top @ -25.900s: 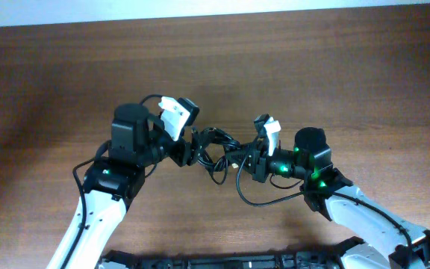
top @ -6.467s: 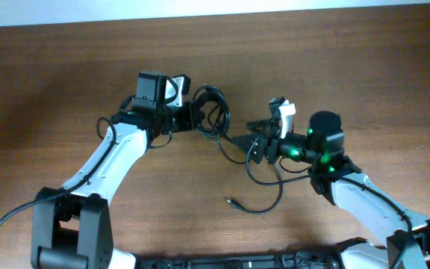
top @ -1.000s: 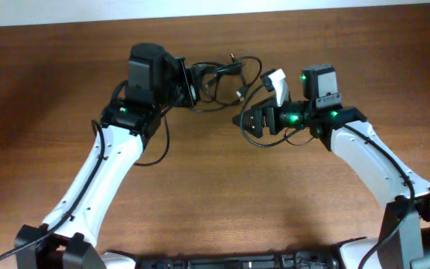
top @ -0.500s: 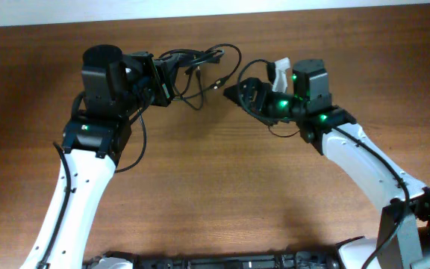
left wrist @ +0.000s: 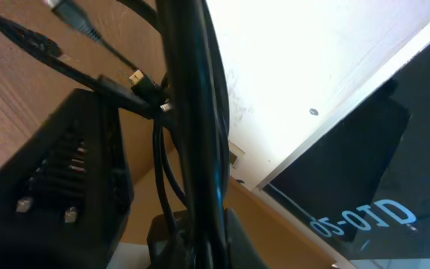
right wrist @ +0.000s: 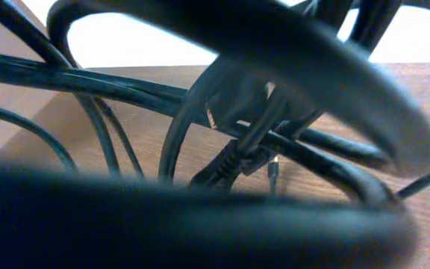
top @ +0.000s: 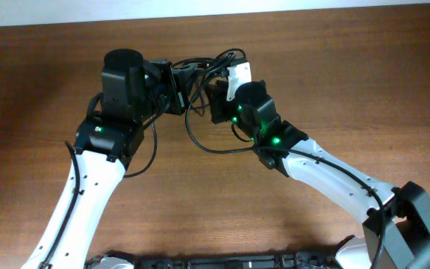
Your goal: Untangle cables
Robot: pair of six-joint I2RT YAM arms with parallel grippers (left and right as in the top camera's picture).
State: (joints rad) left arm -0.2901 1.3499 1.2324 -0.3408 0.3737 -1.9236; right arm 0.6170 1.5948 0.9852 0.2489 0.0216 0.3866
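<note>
Cables (top: 200, 69) are hanging bunched over the surface (top: 334, 90), your left hand (top: 181, 78) clamping them, your right hand (top: 216, 97) sitting among loops, grip impossible to tell.

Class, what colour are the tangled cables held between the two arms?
The cables are black; the overhead view shows it best.
</note>
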